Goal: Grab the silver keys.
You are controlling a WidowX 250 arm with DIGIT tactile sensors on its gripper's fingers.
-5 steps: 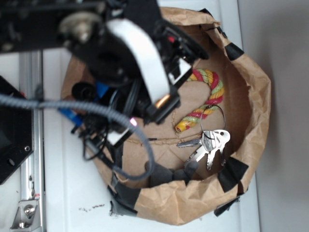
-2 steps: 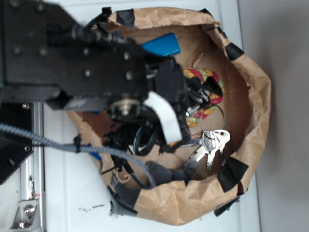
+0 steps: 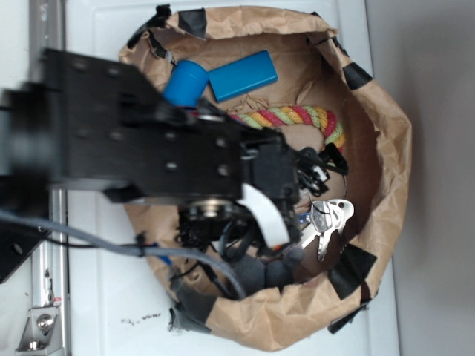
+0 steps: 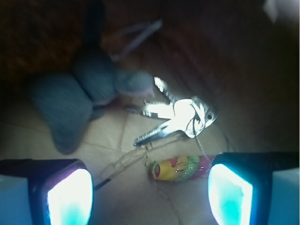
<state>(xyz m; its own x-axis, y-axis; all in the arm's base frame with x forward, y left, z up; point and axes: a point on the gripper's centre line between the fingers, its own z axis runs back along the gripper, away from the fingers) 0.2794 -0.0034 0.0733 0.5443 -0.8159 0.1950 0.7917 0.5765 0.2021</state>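
A round enclosure walled with crumpled brown paper, patched at its rim with black tape, sits on a white table and holds everything in play. Inside it lie a blue cylinder and a blue rectangular block near the far wall, a twisted red, yellow and green rope curving along the floor, a dark grey lumpy soft object against the near wall, and the small bunch of shiny silver keys on the cardboard-coloured floor close to the right-hand wall. The black robot arm reaches into the enclosure and covers much of its middle. In the wrist view the gripper stands wide, its two pale blue-lit fingers at the lower corners with nothing between them but bare floor and the yellow tip of the rope. The keys lie ahead of the fingers, roughly on the midline between them and apart from both, with the grey object beside them to the left and the rope end just nearer the gripper. The keys fan out from a thin wire ring, their flat blades glaring bright under the light.
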